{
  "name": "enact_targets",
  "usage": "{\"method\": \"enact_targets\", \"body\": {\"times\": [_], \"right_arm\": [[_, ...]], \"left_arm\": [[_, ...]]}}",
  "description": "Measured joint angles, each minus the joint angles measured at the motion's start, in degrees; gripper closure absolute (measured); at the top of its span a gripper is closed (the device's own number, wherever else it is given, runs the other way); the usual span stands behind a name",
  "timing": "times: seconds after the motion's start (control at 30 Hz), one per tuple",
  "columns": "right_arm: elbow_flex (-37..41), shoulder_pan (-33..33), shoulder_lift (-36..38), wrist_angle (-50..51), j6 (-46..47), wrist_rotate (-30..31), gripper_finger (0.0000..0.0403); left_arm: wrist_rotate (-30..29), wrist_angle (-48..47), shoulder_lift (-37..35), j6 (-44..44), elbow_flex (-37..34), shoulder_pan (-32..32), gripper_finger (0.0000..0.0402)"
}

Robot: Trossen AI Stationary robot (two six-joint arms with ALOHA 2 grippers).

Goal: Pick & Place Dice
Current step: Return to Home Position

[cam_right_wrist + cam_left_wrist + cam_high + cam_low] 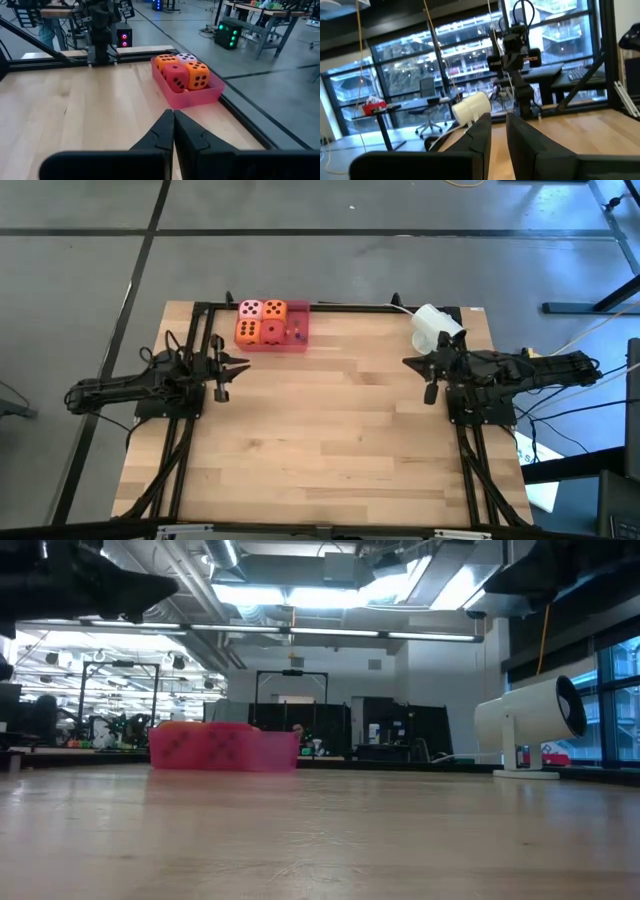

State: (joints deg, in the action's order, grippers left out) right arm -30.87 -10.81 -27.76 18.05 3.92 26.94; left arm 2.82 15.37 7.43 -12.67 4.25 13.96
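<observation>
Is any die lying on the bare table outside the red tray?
No: the high view shows all four dice sitting together inside the red tray, with none on the wooden table around it.

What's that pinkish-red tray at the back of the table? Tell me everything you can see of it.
The red tray is a shallow rectangular bin with low walls, seemingly of translucent pinkish-red plastic. It sits flat at the far edge of the wooden table, left of centre, beside the black frame rail. A pink die, two orange dice and a red die fill most of it. Tiny coloured beads lie at its free end.
</observation>
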Motion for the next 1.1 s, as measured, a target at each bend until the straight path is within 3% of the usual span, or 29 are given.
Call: {"method": "enact_targets", "body": {"times": [0.23,0.67,0.97,1.1], "right_arm": [[2.59,0.0,3.12,0.53,0.1,0.0,0.0392],[10.79,0.0,9.66,-3.7,0.89,-1.7,0.0392],[16.51,0.01,12.25,-9.42,-1.5,-6.72,0.0391],[18.51,0.0,12.69,-10.48,-5.45,-15.53,0.0391]], "left_arm": [[-0.05,0.15,-4.66,0.48,-3.34,0.0,0.0349],[1.0,-3.53,-5.03,4.74,-3.49,0.0,0.0347],[0.84,-3.61,-5.03,4.98,-3.56,0.0,0.0349],[0.85,-3.6,-5.03,4.96,-3.58,0.0,0.0345]]}}
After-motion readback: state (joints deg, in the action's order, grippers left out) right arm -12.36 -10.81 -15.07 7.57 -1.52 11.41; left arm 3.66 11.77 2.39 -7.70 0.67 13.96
